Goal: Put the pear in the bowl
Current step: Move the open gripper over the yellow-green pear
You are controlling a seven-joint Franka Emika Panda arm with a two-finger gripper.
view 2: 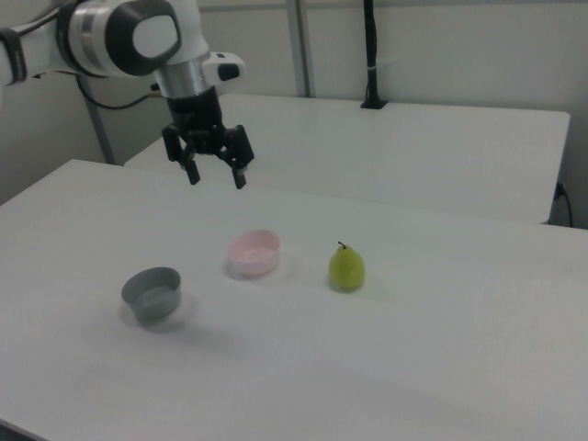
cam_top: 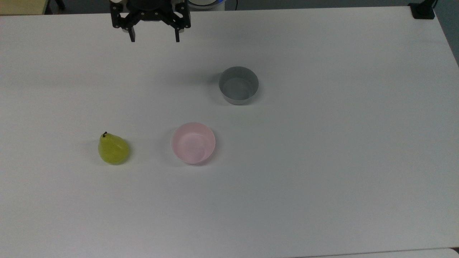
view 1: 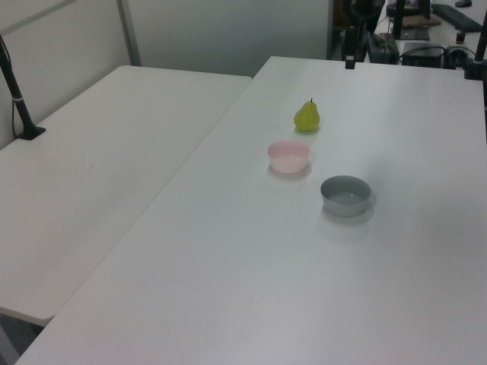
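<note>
1. Inspecting the tool [cam_top: 154,37]: it hangs above the worktop [cam_top: 322,161] at the top view's upper left, fingers pointing down and set wide apart, nothing between them. The right view shows it high above the surface, well clear of everything on it.

2. Pear [cam_top: 113,148]: it stands upright on the worktop, stem up, at the top view's left. It is untouched and well apart from the tool. Nothing crowds it, so both flanks look open to a grasp from above.

3. Bowl [cam_top: 193,142]: pale pink and shallow, it sits upright and empty near the pear, on the top view's right of it. The two do not touch. The short gap suggests the carry will be brief once the fruit is lifted.

4. Grey bowl [cam_top: 238,85]: deeper and straight-sided, also empty, it stands apart from the pink one, further toward the top view's upper right. It is not the target and does not lie between pear and pink bowl.

5. Judgement on progress: no part of the task is done. The open fingers and raised height fit an approach step, the spread being needed to straddle the pear's wide belly.

6. Risk noted: glossy skin and a tapering form may let the fruit slip or roll if gripped too high, so a low, centred hold seems advisable.
</note>
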